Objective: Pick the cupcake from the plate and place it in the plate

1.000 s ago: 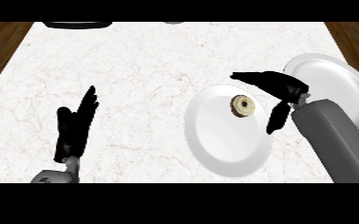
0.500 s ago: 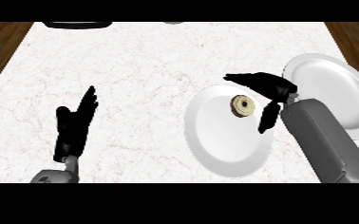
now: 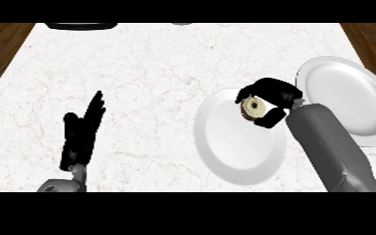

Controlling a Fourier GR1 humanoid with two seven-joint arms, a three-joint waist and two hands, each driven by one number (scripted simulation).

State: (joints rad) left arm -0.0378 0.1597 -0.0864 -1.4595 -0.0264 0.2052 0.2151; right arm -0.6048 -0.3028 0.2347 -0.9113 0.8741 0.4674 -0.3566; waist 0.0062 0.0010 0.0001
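Now wraps the right hand (image 3: 277,90), spread above a moment ago, round the cupcake (image 3: 255,107) at the near plate's (image 3: 234,152) upper right, so probably grasped and ready for lifting toward the far plate (image 3: 339,93); rests the left hand (image 3: 81,134) open, lower left.

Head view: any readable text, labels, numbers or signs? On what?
None to read.
The cupcake, the near plate, the far plate, the marble counter and the dark object at its far edge are unmarked.
The right hand, curled round the cupcake, and the open left hand at lower left show no lettering either.
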